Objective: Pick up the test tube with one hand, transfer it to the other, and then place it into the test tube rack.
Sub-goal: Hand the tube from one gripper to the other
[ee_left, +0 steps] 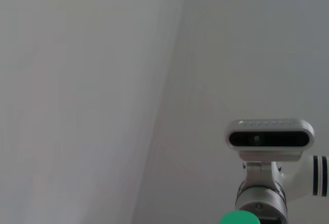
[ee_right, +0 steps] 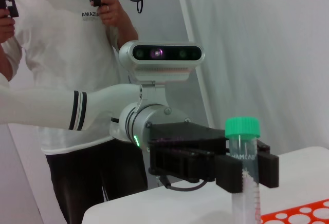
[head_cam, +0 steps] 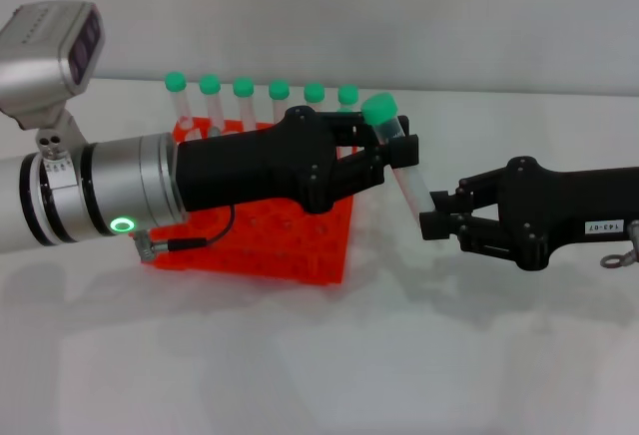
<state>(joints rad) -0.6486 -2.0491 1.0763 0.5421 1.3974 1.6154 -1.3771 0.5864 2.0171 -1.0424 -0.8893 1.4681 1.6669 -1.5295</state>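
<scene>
In the test tube rack (head_cam: 300, 245), six green-capped tubes (head_cam: 262, 96) along the far row

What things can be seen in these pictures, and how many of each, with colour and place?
test tube: one, clear with green cap, tilted, held between both tools to the right of the rack.
other tubes: six green caps visible, standing in a row along the rack's far side.
test tube rack: one, orange-red, on the table, beneath the left arm.
table: one, white.
person: one, white T-shirt, dark trousers, standing behind the robot, seen in the right wrist view.
left tool: black, on the silver-grey arm, fingers at the tube near its cap.
right tool: black, on the silver-and-white arm, closed on the tube's lower end.
</scene>
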